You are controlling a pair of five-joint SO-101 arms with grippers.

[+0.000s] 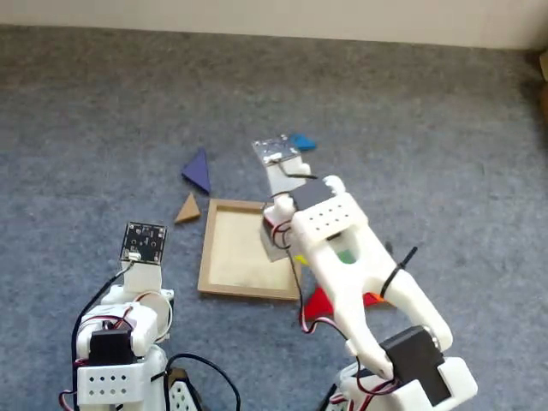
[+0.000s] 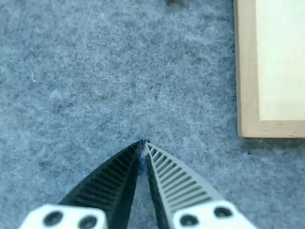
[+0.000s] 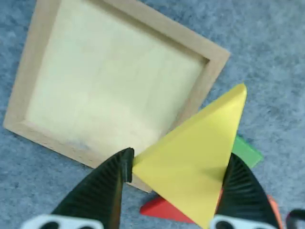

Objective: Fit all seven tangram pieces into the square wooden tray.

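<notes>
Your right gripper (image 3: 180, 164) has its fingers clamped on the edges of the large yellow triangle piece (image 3: 200, 138). It holds the piece above the rim of the square wooden tray (image 3: 214, 62), part over the tray and part outside it. Below the triangle, just outside that same tray edge, lie a red piece (image 3: 159, 210), a green piece (image 3: 245, 151) and an orange piece (image 3: 274, 205). The tray floor that shows is bare wood, so I judge this to be the first placement.

To do it well:
- Carry the triangle fully inside the rim before you descend.
- Turn the wrist until one straight side runs parallel to an inner wall, then tuck the piece against that wall so the other six have room.
- Lower it flat. A tilted piece is likely to hang up on the rim.
- Open only once it sits on the floor.

Your left gripper (image 2: 144, 143) has its fingers together on nothing, low over the grey carpet (image 2: 95, 71) beside a tray corner. Keep it clear of the tray.

A dark blue triangle (image 1: 199, 171) and a small tan triangle (image 1: 187, 208) wait off the tray's far corner, and a light blue piece (image 1: 301, 142) lies beyond its far side.
</notes>
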